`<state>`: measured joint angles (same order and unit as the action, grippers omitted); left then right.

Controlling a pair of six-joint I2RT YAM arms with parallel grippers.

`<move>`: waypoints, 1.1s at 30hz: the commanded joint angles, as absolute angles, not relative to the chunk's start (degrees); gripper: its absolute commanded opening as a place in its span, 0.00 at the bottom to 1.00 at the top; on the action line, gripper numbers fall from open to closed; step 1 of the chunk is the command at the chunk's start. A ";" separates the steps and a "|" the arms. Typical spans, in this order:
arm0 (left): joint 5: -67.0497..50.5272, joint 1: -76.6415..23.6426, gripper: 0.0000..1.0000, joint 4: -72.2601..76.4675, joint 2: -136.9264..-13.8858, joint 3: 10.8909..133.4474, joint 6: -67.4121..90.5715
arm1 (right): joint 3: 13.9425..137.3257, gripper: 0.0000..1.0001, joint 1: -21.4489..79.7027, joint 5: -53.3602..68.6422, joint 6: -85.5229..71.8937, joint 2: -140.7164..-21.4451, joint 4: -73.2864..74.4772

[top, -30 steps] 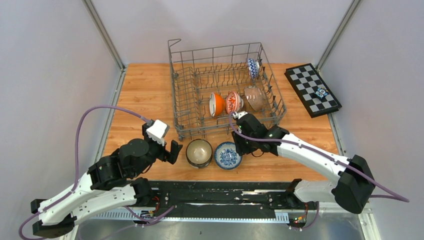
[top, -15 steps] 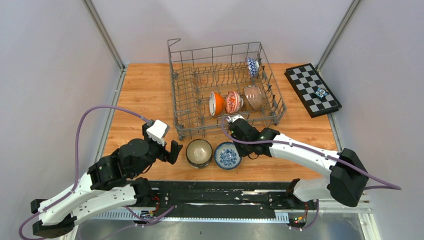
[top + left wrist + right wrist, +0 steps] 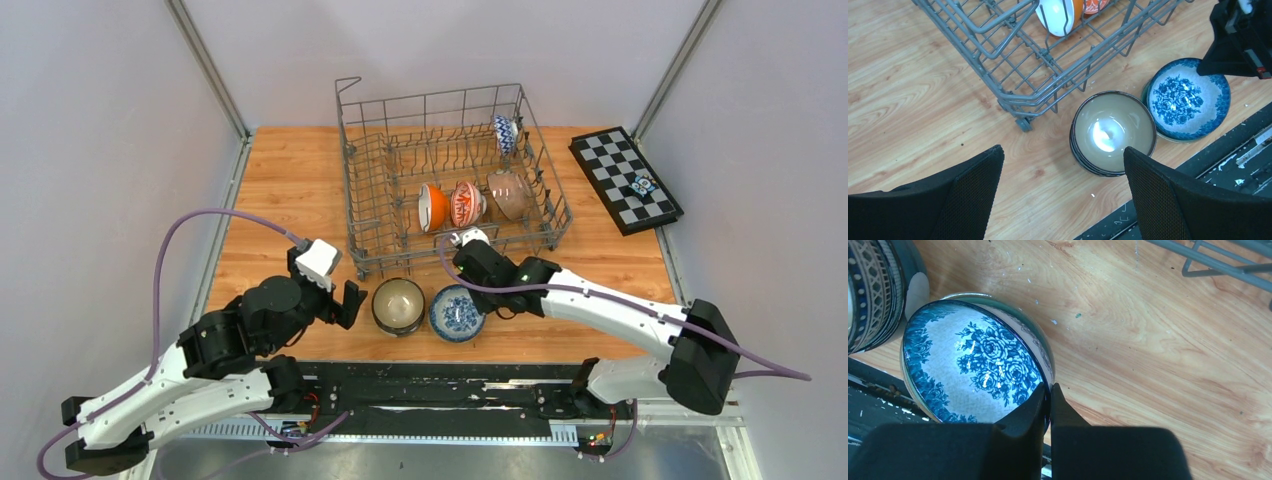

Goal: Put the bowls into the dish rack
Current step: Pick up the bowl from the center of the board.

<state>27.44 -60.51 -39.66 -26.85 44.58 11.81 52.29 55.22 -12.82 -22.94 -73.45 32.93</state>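
A blue-and-white floral bowl (image 3: 456, 312) (image 3: 973, 360) sits near the table's front edge, tilted, on top of a pale green bowl. My right gripper (image 3: 481, 302) (image 3: 1049, 386) is shut on its right rim, one finger inside and one outside. To its left stands a dark-rimmed beige bowl (image 3: 398, 303) (image 3: 1113, 131). My left gripper (image 3: 350, 303) (image 3: 1063, 150) hangs open just left of it, holding nothing. The grey wire dish rack (image 3: 360, 190) (image 3: 1013, 95) behind holds an orange bowl (image 3: 432, 208), a red-white bowl (image 3: 466, 203), a pinkish bowl (image 3: 510, 195) and a blue-white bowl (image 3: 505, 135).
A black-and-white chequered board (image 3: 625, 180) with a small object on it lies at the far right. The rack's front wall stands close behind both front bowls. Bare wood lies left of the rack and right of my right arm. A black rail runs along the near edge.
My right gripper has shut on the floral bowl's rim, and its arm has shifted slightly left. The left arm has barely moved.
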 commanded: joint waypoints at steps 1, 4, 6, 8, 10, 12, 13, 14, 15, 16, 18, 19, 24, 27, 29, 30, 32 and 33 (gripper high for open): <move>27.07 -60.26 0.91 -41.54 -28.54 46.88 13.76 | 55.60 0.03 57.66 -16.82 -23.38 -69.52 37.23; 24.70 -60.22 0.91 -40.95 -29.26 47.69 15.22 | 57.21 0.03 58.80 -18.21 -23.58 -68.03 39.16; 21.81 -60.25 0.91 -39.98 -30.24 48.16 16.65 | 58.42 0.03 59.78 -19.24 -23.66 -67.41 40.89; 19.09 -60.32 0.91 -39.36 -31.99 48.77 17.79 | 59.78 0.03 60.86 -20.22 -23.76 -66.96 42.23; 17.08 -60.32 0.90 -39.06 -34.06 49.56 19.05 | 61.35 0.03 62.13 -21.07 -23.84 -66.83 43.41; 15.34 -60.36 0.89 -38.75 -35.89 50.11 20.06 | 63.12 0.03 63.87 -21.96 -23.88 -67.07 44.36; 14.59 -60.44 0.89 -38.38 -36.46 50.18 20.57 | 63.90 0.03 64.87 -22.63 -24.02 -67.19 44.77; 13.53 -60.45 0.89 -37.60 -36.89 50.12 21.12 | 64.75 0.03 66.00 -23.20 -24.17 -67.62 45.31; 12.62 -60.51 0.89 -36.74 -37.09 49.91 21.63 | 65.52 0.03 66.65 -23.74 -24.31 -67.93 45.88; 11.70 -60.52 0.89 -35.79 -37.24 49.61 22.30 | 66.35 0.03 67.35 -24.13 -24.46 -68.30 46.30; 10.65 -60.82 0.88 -34.21 -37.91 48.92 23.99 | 68.05 0.03 68.53 -24.53 -24.50 -69.19 46.61; 10.49 -61.03 0.87 -33.92 -38.42 48.69 24.72 | 68.81 0.03 69.20 -24.67 -24.60 -69.51 46.71; 12.71 -62.14 0.84 -33.19 -39.76 47.13 27.65 | 72.63 0.03 73.02 -25.84 -24.60 -71.35 47.28; 13.08 -62.62 0.81 -32.14 -39.96 46.11 29.10 | 74.46 0.03 74.71 -26.74 -24.86 -72.40 47.71; 12.95 -63.03 0.78 -31.30 -40.28 45.24 29.82 | 75.27 0.03 75.57 -27.19 -25.02 -72.77 47.88; 12.66 -63.13 0.76 -30.95 -40.38 44.73 30.18 | 75.69 0.03 76.05 -27.32 -25.24 -72.96 48.06; 12.69 -63.48 0.73 -30.53 -40.38 43.88 30.73 | 76.52 0.02 77.13 -27.44 -25.40 -73.22 48.21; 12.86 -63.59 0.72 -30.37 -40.35 43.48 30.96 | 76.88 0.03 77.56 -27.71 -25.40 -73.39 48.21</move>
<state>12.64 -62.65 -32.82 -40.25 45.34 28.75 73.65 75.42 -25.10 -24.03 -73.06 47.31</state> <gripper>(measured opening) 0.744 0.041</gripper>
